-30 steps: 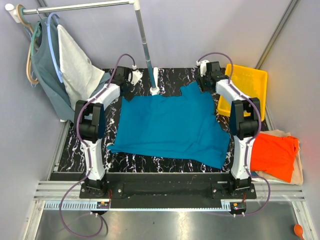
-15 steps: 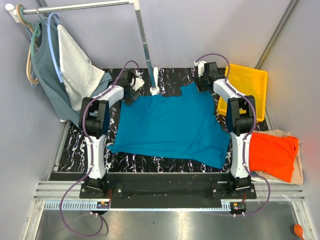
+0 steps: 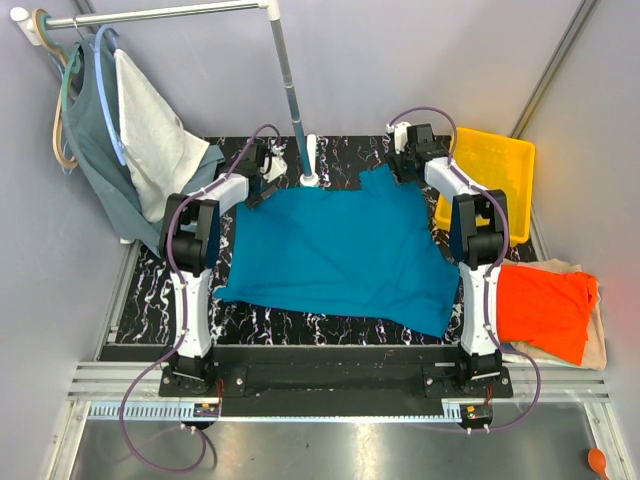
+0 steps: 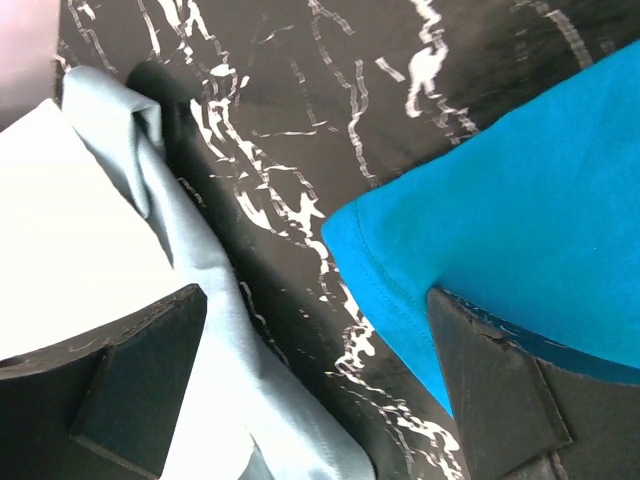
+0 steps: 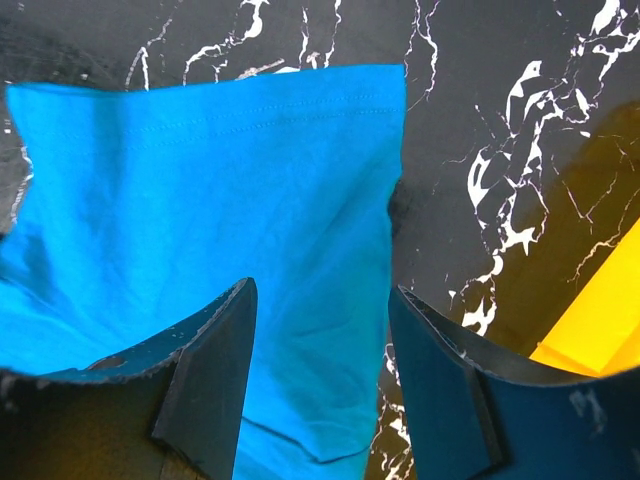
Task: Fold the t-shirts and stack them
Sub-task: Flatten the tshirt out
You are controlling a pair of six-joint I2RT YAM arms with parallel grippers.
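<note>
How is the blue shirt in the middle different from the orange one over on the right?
The teal shirt lies spread wide across the black marbled table; the orange shirt looks folded smaller. The teal one covers the table's middle; the orange one rests beyond its right edge, on a cream shirt. Both are plain cloth.
</note>
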